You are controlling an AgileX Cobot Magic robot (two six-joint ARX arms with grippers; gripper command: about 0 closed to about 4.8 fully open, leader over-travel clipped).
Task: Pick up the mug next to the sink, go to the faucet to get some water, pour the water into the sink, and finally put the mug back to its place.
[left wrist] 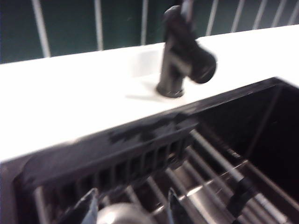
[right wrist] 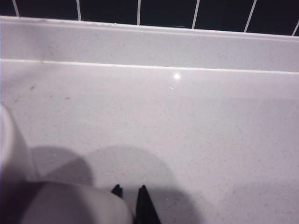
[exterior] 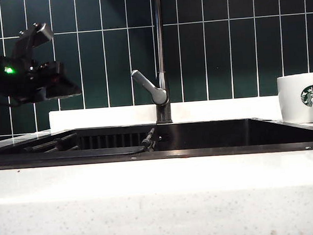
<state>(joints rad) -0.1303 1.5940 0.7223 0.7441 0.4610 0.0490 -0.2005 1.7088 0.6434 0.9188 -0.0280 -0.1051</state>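
At the far right edge of the exterior frame the mug (exterior: 302,97) stands upright on the white speckled worktop (exterior: 152,204), beside the sink (exterior: 227,136); its green logo faces the camera. A thin dark part of the right arm crosses the mug's right side there, probably at the handle.

Right claw (right wrist: 132,193): in the right wrist view two dark fingertips (right wrist: 145,203) show close together at bottom centre, with the white curve of the mug at lower left. Whether they clamp the handle I cannot tell; contact is hidden.

Left claw (left wrist: 128,205): fingers apart, nothing between them, poised over the left part of the basin above the drain rack (left wrist: 219,177). In the exterior view that arm sits upper left. The faucet (exterior: 161,85) stands at centre, well apart from the mug.

Step in hand, as judged: securing the mug.
- Confirm a firm hold before lifting; ceramic is slick and the weight hangs off-centre from a handle.
- Lift straight up, keep the rim level.
- Clear the sink rim, then travel left toward the spout.
- Left claw is near the lever; keep it out of the mug's path.
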